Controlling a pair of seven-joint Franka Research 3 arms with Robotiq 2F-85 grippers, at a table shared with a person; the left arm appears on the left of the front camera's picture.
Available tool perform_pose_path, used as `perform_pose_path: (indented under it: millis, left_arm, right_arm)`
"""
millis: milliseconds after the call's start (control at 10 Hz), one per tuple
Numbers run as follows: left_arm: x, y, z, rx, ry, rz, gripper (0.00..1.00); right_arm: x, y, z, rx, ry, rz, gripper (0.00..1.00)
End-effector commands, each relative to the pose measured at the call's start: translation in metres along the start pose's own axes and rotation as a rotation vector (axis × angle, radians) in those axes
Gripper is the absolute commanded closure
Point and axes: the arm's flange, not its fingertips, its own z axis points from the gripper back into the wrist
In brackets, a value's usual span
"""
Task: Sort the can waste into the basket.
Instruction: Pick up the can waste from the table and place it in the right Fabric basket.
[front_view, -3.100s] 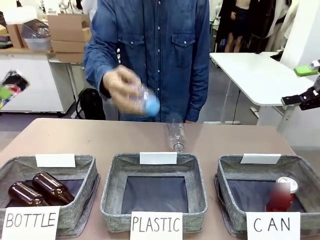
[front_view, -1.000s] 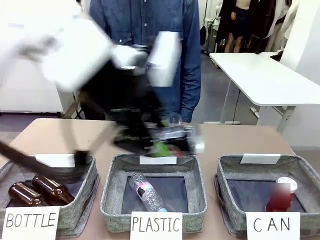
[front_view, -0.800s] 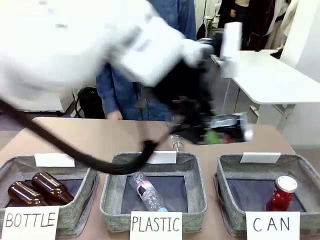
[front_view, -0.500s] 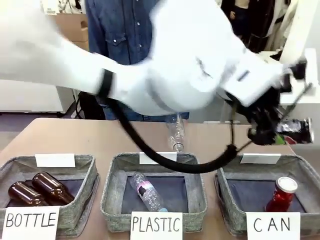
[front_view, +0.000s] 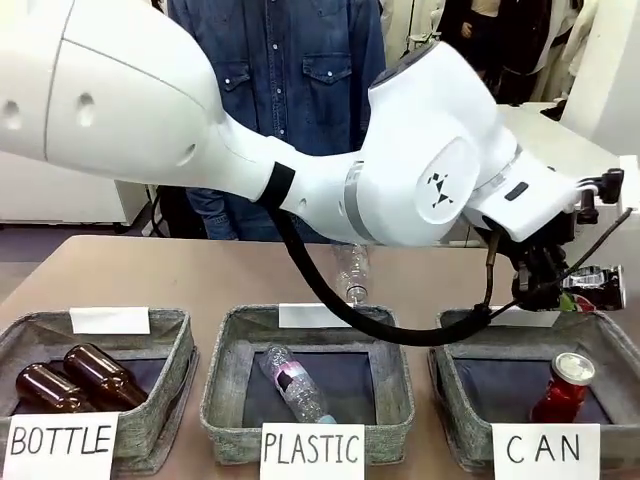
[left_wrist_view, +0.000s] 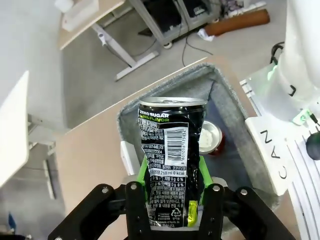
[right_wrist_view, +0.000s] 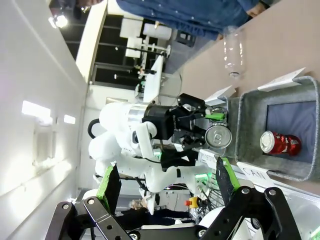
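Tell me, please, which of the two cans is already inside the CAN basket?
The red can, standing upright in the CAN basket. The dark can sits between the pads of the left tool, above that basket.

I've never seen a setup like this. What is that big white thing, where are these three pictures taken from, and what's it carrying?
It is a robot arm. One camera faces a person across the table; two ride on the wrists. The left gripper holds a dark can between its fingers above the CAN basket, where a red can already stands. The right gripper hangs open. A plastic bottle lies in the PLASTIC basket, brown bottles in the BOTTLE basket, and another clear bottle lies on the table.
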Motion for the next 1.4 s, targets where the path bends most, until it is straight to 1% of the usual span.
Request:
perform_pose_path:
  millis: [0, 100, 200, 800, 900, 1000, 1100, 1200, 1300]
  left_arm:
    - [0.008, 0.0, 0.006, -0.023, 0.003, -0.003, 0.49]
    - [0.007, 0.0, 0.006, -0.037, 0.005, -0.015, 0.02]
    - [0.006, 0.0, 0.007, -0.036, 0.008, -0.016, 0.0]
    - [0.002, 0.001, 0.017, -0.033, 0.01, -0.015, 0.0]
    - [-0.001, 0.001, 0.02, -0.036, 0.017, -0.011, 0.0]
    - [-0.003, -0.001, 0.027, -0.068, 0.013, 0.011, 0.0]
    - [-0.004, -0.009, 0.046, -0.14, 0.036, 0.047, 0.0]
    - [-0.005, -0.026, 0.078, -0.192, 0.045, 0.047, 0.0]
    - [-0.009, -0.052, 0.13, -0.211, 0.068, 0.042, 0.0]
  right_arm:
    - [-0.001, 0.003, 0.001, 0.021, -0.005, -0.009, 0.0]
    - [-0.001, 0.003, 0.001, 0.021, -0.005, -0.009, 0.0]
    - [-0.001, 0.003, 0.001, 0.021, -0.005, -0.009, 0.0]
    - [-0.001, 0.003, 0.001, 0.021, -0.005, -0.009, 0.0]
    - [-0.001, 0.003, 0.001, 0.021, -0.005, -0.009, 0.0]
    - [-0.001, 0.003, 0.001, 0.021, -0.005, -0.009, 0.0]
    - [0.0, 0.0, 0.0, 0.0, 0.0, 0.0, 0.0]
    - [0.006, 0.002, -0.008, -0.004, 0.017, 0.022, 0.0]
    - [0.019, 0.002, -0.022, 0.014, 0.055, 0.0, 0.0]
